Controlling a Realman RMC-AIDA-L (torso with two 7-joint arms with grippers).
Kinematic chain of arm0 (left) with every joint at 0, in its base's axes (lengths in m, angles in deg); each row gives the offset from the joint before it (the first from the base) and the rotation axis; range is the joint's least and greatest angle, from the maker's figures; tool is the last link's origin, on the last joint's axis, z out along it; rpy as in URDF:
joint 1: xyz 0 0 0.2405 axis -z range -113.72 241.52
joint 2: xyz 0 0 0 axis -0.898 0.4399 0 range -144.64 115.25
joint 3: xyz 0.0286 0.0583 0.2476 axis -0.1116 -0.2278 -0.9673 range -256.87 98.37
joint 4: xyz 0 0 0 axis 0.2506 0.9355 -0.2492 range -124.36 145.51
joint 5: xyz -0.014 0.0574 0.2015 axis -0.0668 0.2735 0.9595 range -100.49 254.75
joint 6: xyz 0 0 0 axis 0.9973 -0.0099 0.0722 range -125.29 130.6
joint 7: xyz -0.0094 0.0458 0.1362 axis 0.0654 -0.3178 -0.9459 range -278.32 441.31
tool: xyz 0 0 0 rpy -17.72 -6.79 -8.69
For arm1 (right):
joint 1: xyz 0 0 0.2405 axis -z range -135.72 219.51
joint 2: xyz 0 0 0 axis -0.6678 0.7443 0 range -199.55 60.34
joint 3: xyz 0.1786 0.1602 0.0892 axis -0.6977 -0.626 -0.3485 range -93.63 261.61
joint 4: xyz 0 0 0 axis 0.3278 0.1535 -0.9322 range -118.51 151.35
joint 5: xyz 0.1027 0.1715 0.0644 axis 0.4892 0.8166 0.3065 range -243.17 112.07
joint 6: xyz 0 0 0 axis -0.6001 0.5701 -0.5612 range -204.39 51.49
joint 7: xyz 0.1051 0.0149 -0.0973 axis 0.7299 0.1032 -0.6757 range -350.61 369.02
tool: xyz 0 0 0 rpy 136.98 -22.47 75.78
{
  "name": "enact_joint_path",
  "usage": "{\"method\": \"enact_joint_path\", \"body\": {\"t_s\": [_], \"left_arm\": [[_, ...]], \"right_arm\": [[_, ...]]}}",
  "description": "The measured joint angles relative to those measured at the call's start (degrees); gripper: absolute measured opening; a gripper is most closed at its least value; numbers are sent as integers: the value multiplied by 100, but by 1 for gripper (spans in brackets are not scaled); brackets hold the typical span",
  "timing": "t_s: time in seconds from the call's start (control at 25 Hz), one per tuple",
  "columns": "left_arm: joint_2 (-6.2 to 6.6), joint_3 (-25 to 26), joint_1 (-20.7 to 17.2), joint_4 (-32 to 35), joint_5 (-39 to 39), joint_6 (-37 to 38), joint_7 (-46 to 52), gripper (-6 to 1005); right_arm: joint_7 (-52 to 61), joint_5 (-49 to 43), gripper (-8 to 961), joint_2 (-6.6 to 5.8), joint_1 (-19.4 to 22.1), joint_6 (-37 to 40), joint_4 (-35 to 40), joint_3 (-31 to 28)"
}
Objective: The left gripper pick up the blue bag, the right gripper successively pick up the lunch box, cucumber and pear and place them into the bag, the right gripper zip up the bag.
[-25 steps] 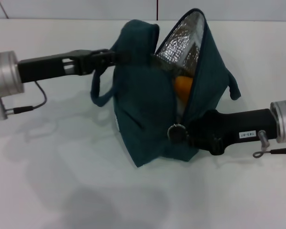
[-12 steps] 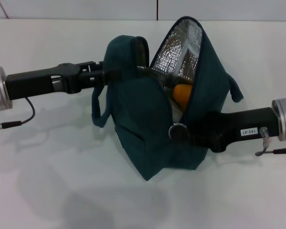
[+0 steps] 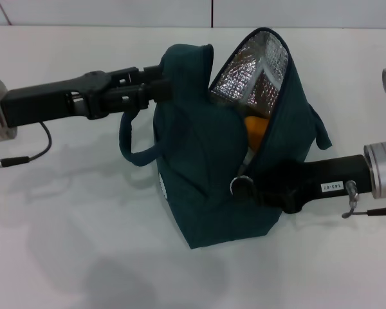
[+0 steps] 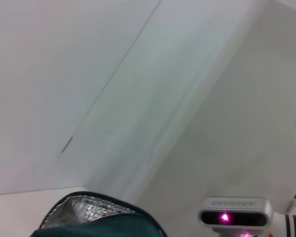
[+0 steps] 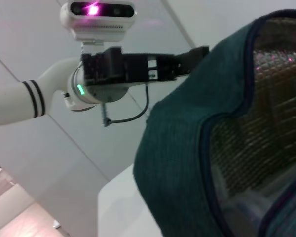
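Note:
The blue bag (image 3: 199, 167) stands mid-table with its mouth open, showing silver foil lining (image 3: 260, 67). Inside the opening sits the orange-yellow pear (image 3: 255, 129). My left gripper (image 3: 159, 90) comes in from the left and is opening at the bag's upper left edge. My right gripper (image 3: 252, 188) reaches in from the right, low on the bag's front, shut on the ring zip pull (image 3: 239, 185). The lunch box and cucumber are hidden. The right wrist view shows the bag (image 5: 187, 148) close up, with the left gripper (image 5: 200, 52) at its top edge.
One cord handle (image 3: 132, 145) hangs on the bag's left and another (image 3: 320, 129) on its right. The white table (image 3: 83, 244) runs to a pale back wall. The right arm's wrist camera (image 4: 235, 215) shows in the left wrist view.
The left gripper, after pulling left, has moved back right with the bag's edge. The bag's mouth now leans further right. The zip ring and right gripper sit slightly lower.

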Motion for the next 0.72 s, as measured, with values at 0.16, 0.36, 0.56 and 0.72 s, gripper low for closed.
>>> {"method": "enact_joint_path", "body": {"t_s": [0.16, 0.36, 0.56, 0.72], "left_arm": [[94, 1, -176, 113, -37, 12, 121, 869], [124, 23, -660, 350, -414, 430, -112, 892], [41, -86, -1051, 301, -300, 808, -597, 889], [-137, -193, -1204, 227, 109, 838, -885, 887]], "right_arm": [[-6, 22, 4, -16, 4, 253, 43, -20], [155, 177, 4, -55, -71, 503, 62, -91], [279, 226, 4, -75, -94, 503, 67, -513], [280, 233, 4, -62, -151, 472, 62, -661]]}}
